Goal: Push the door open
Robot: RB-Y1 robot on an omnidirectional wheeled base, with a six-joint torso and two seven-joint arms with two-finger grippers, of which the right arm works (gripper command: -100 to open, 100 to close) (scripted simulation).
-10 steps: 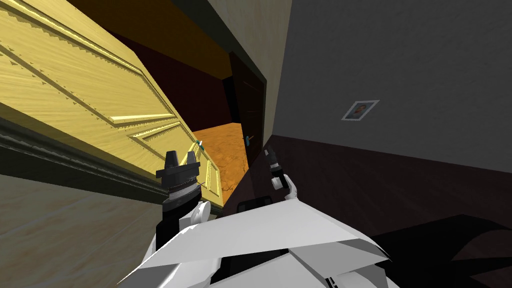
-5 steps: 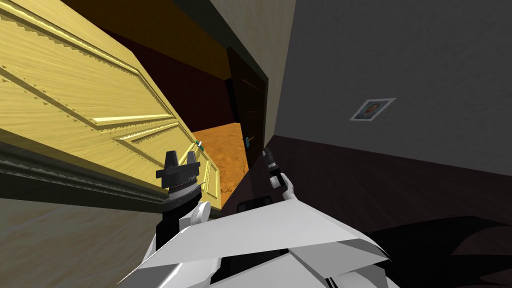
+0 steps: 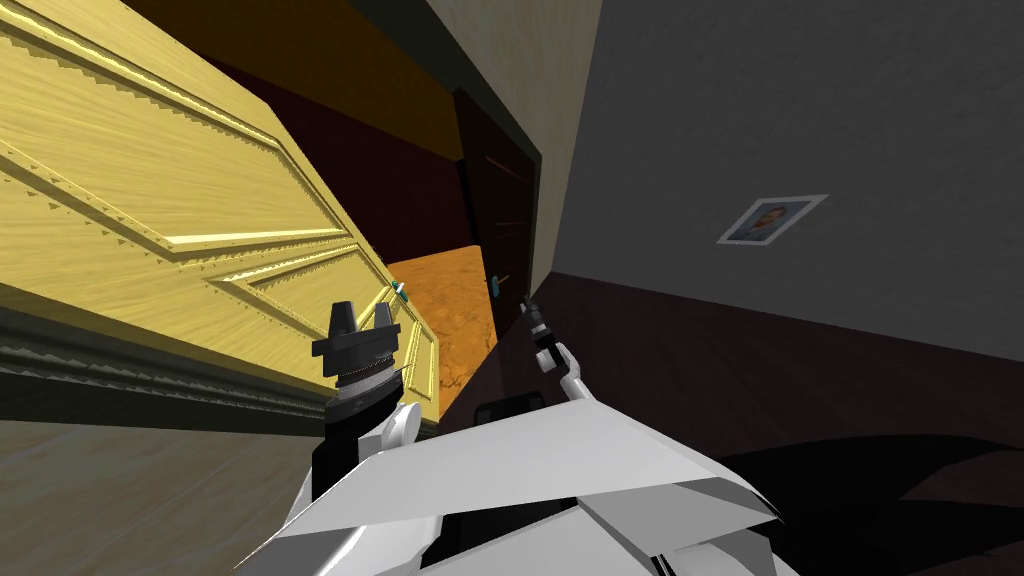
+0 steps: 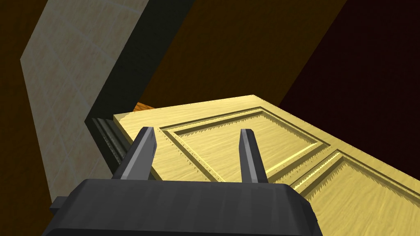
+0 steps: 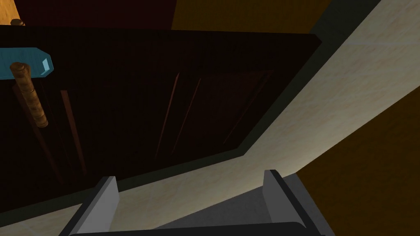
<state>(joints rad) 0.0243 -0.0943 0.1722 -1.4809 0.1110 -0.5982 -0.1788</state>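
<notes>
The yellow door (image 3: 180, 200) at ten o'clock swings slightly wider before my left gripper (image 3: 362, 308), fingers wide, as on the right gripper (image 5: 189, 175).

Home hallway: panelled yellow door (image 3: 180, 190), a dark door (image 3: 505, 215) beyond, small framed picture (image 3: 771, 220) on a grey wall (image 3: 800, 100).

A small framed portrait picture (image 3: 770, 220) hangs on the plain grey wall (image 3: 800, 100) in the upper right of the head view. Below it a dark brown floor (image 3: 750, 370) runs to the right edge. At centre lies a patch of orange wooden floor (image 3: 445, 300). A beige tiled wall (image 3: 120, 490) fills the lower left, topped by a dark grey ribbed moulding (image 3: 150, 365).
</notes>
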